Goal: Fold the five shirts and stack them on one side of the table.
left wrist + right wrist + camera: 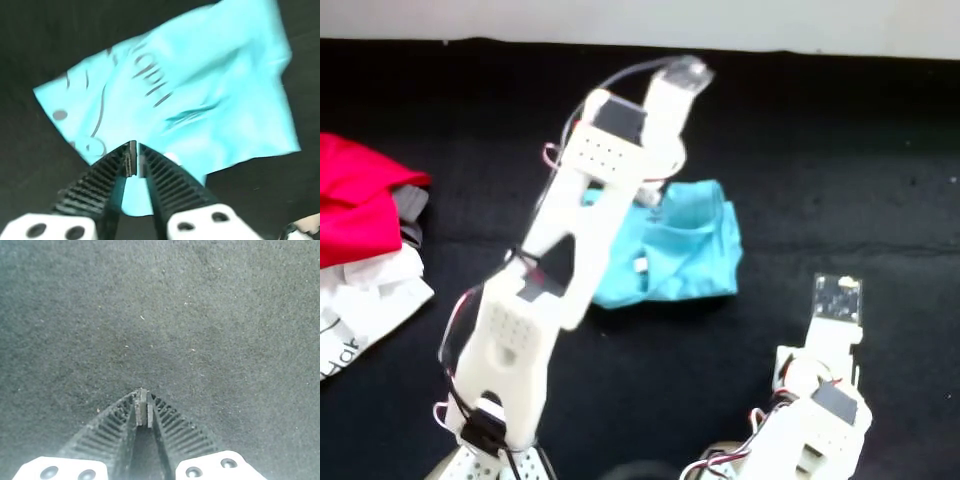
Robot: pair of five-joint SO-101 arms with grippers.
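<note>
Tabletop [840, 150] in black fabric runs back to a pale wall [720, 20].

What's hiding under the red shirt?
A grey piece of cloth peeks out beneath the red shirt, and a white shirt with black print lies under both. The red shirt covers most of them, so whether more clothes are in that pile cannot be seen.

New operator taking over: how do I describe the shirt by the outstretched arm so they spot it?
On the black felt table, look near the middle, beside the outstretched white arm. The turquoise fabric shirt lies there alone, roughly folded. The other clothes, a red shirt and a white shirt, are heaped at the table's edge.
</note>
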